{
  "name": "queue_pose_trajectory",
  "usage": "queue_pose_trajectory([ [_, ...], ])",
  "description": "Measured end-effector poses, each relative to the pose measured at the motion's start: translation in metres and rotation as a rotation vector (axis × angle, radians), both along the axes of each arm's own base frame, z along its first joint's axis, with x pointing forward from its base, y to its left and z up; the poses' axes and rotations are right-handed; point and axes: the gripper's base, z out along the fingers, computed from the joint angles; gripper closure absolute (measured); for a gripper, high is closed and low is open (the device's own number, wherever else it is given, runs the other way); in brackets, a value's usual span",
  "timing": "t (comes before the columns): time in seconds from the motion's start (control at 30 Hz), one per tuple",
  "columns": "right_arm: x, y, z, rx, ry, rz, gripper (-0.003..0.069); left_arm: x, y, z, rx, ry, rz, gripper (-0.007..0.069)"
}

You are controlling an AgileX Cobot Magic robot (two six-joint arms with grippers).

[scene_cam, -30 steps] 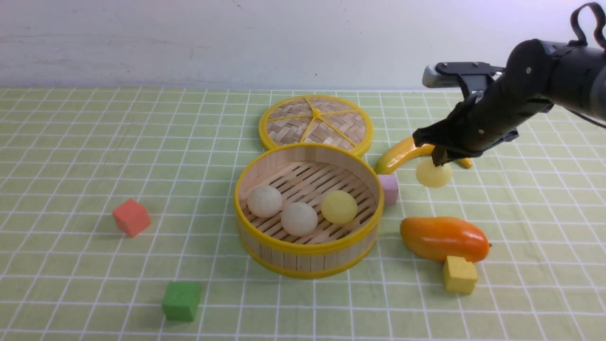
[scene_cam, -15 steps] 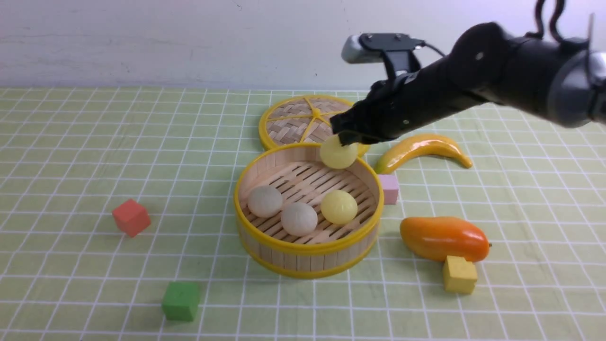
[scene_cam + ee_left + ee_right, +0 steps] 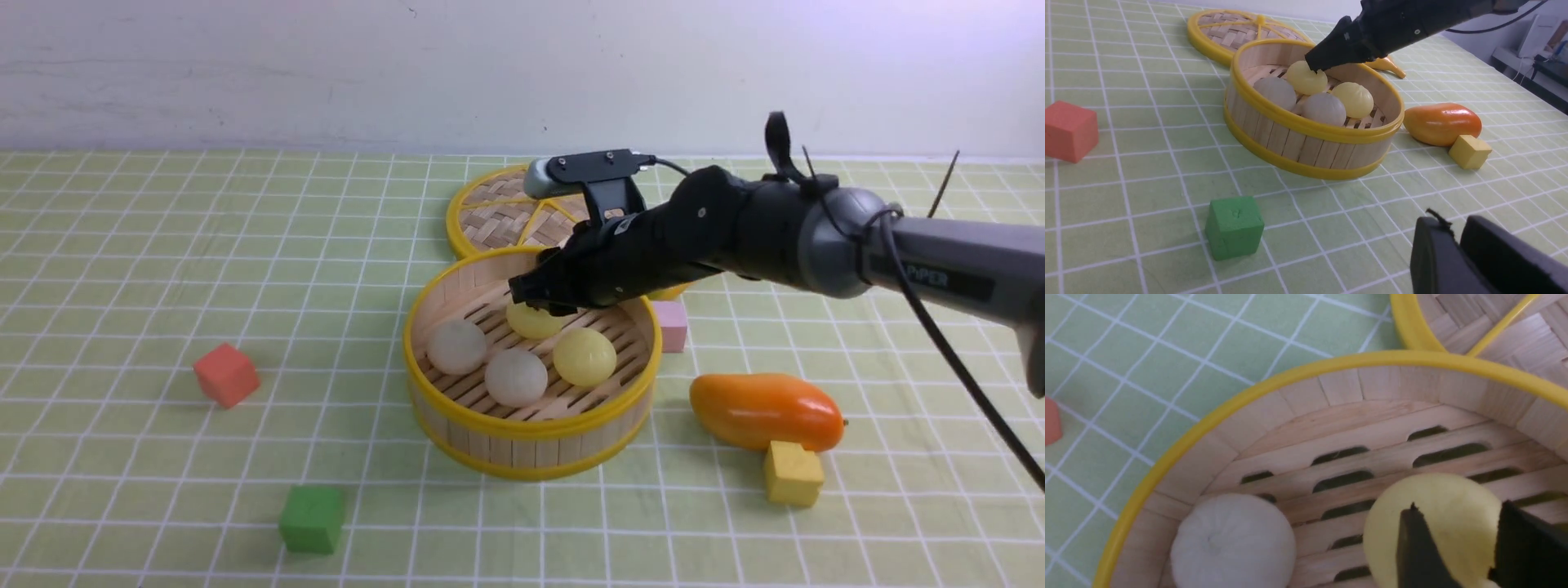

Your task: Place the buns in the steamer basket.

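Note:
The steamer basket (image 3: pixel 522 429) stands mid-table with all the buns inside. Two off-white buns (image 3: pixel 456 346) (image 3: pixel 515 377) lie at its near left, and a pale yellow bun (image 3: pixel 584 357) sits at the right. Another yellow bun (image 3: pixel 532 320) rests on the slats at the back. My right gripper (image 3: pixel 543 306) hangs just over that back bun (image 3: pixel 1433 514), and in the right wrist view its fingers (image 3: pixel 1458 508) stand apart, open, above the bun. My left gripper (image 3: pixel 1453 222) hovers well above the cloth near the table's front, slightly open and empty. It does not appear in the front view.
The flat woven lid (image 3: pixel 498 212) lies behind the basket, partly under my right arm. A pink cube (image 3: pixel 672 324) sits by the basket's right wall. An orange mango (image 3: pixel 763 411) and a yellow cube (image 3: pixel 792 474) lie to the right. A red cube (image 3: pixel 226 374) and a green cube (image 3: pixel 312 518) are at the left.
My right arm carried the yellow bun leftward from near the banana, lowered it into the basket, and its fingers have parted. The bun now lies on the slats.

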Motion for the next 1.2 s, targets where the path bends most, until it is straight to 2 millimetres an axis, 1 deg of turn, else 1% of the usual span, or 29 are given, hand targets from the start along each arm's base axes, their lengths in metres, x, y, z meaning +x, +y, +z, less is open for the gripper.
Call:
queue_pose_trajectory([
  [0.03, -0.002, -0.001, 0.005, 0.001, 0.009, 0.012, 0.0308, 0.000, 0.000, 0.000, 0.000, 0.000, 0.000, 0.0531],
  [0.07, -0.011, -0.003, 0.024, 0.009, 0.024, 0.042, 0.0280, 0.000, 0.000, 0.000, 0.000, 0.000, 0.000, 0.0529],
  [0.13, -0.028, -0.010, 0.059, 0.024, 0.055, 0.079, 0.0275, 0.000, 0.000, 0.000, 0.000, 0.000, 0.000, 0.0524],
  [0.17, -0.028, -0.010, 0.058, 0.019, 0.064, 0.085, 0.0277, 0.000, 0.000, 0.000, 0.000, 0.000, 0.000, 0.0524],
  [0.2, -0.046, -0.019, 0.089, 0.020, 0.085, 0.099, 0.0301, 0.000, 0.000, 0.000, 0.000, 0.000, 0.000, 0.0522],
  [0.23, -0.061, -0.026, 0.111, 0.020, 0.098, 0.095, 0.0337, 0.000, 0.000, 0.000, 0.000, 0.000, 0.000, 0.0522],
  [0.27, -0.072, -0.032, 0.121, 0.003, 0.108, 0.089, 0.0368, 0.000, 0.000, 0.000, 0.000, 0.000, 0.000, 0.0519],
  [0.3, -0.077, -0.035, 0.129, 0.009, 0.105, 0.080, 0.0384, 0.000, 0.000, 0.000, 0.000, 0.000, 0.000, 0.0519],
  [0.33, -0.099, -0.047, 0.143, -0.029, 0.134, 0.056, 0.0456, 0.000, 0.000, 0.000, 0.000, 0.001, 0.000, 0.0516],
  [0.37, -0.115, -0.055, 0.153, -0.039, 0.153, 0.028, 0.0511, 0.000, 0.000, 0.000, 0.000, 0.001, 0.000, 0.0515],
  [0.4, -0.125, -0.062, 0.156, -0.058, 0.168, 0.005, 0.0547, 0.000, 0.000, 0.000, 0.000, 0.001, 0.000, 0.0515],
  [0.43, -0.128, -0.063, 0.159, -0.052, 0.169, 0.002, 0.0555, 0.000, 0.000, 0.000, 0.000, 0.001, 0.000, 0.0515],
  [0.47, -0.149, -0.076, 0.164, -0.078, 0.203, -0.041, 0.0627, 0.000, 0.000, 0.000, 0.001, 0.002, 0.000, 0.0513],
  [0.5, -0.154, -0.079, 0.168, -0.081, 0.206, -0.042, 0.0634, 0.000, 0.000, 0.000, 0.001, 0.002, 0.000, 0.0513],
  [0.53, -0.165, -0.085, 0.170, -0.099, 0.227, -0.057, 0.0661, 0.000, 0.000, 0.000, 0.001, 0.002, 0.000, 0.0512],
  [0.57, -0.184, -0.096, 0.176, -0.118, 0.264, -0.075, 0.0676, 0.000, 0.000, 0.000, 0.001, 0.002, 0.000, 0.0511],
  [0.6, -0.203, -0.104, 0.184, -0.131, 0.292, -0.079, 0.0678, 0.000, 0.000, 0.000, 0.001, 0.002, 0.000, 0.0511],
  [0.63, -0.203, -0.104, 0.184, -0.130, 0.294, -0.081, 0.0678, 0.000, 0.000, 0.000, 0.001, 0.002, 0.000, 0.0510],
  [0.73, -0.237, -0.121, 0.209, -0.103, 0.243, -0.079, 0.0678, 0.000, 0.000, 0.000, 0.001, 0.002, 0.000, 0.0505],
  [0.83, -0.260, -0.135, 0.226, -0.101, 0.153, -0.096, 0.0678, 0.000, 0.000, 0.000, 0.001, 0.002, 0.000, 0.0501],
  [0.9, -0.272, -0.144, 0.231, -0.110, 0.107, -0.112, 0.0678, 0.000, 0.000, 0.000, 0.001, 0.002, 0.000, 0.0500],
  [0.93, -0.277, -0.149, 0.229, -0.119, 0.091, -0.124, 0.0678, 0.000, 0.000, 0.000, 0.001, 0.002, 0.000, 0.0499],
  [1.0, -0.281, -0.158, 0.217, -0.106, 0.054, -0.164, 0.0678, 0.000, 0.000, 0.000, 0.001, 0.002, 0.000, 0.0496],
  [1.03, -0.281, -0.158, 0.213, -0.113, 0.065, -0.167, 0.0678, 0.000, 0.000, 0.000, 0.001, 0.002, 0.000, 0.0496],
  [1.07, -0.281, -0.168, 0.196, -0.080, 0.009, -0.227, 0.0678, 0.000, 0.000, 0.000, 0.001, 0.002, 0.000, 0.0495],
  [1.1, -0.282, -0.169, 0.196, -0.064, -0.024, -0.239, 0.0678, 0.000, 0.000, 0.000, 0.001, 0.002, 0.000, 0.0495],
  [1.13, -0.282, -0.176, 0.185, -0.045, -0.061, -0.281, 0.0678, 0.000, 0.000, 0.000, 0.001, 0.002, 0.000, 0.0494],
  [1.17, -0.283, -0.184, 0.167, -0.035, -0.083, -0.335, 0.0678, 0.000, 0.000, 0.000, 0.002, 0.003, -0.001, 0.0493],
  [1.2, -0.289, -0.196, 0.143, 0.002, -0.154, -0.415, 0.0678, 0.000, 0.000, 0.000, 0.002, 0.003, -0.001, 0.0491],
])
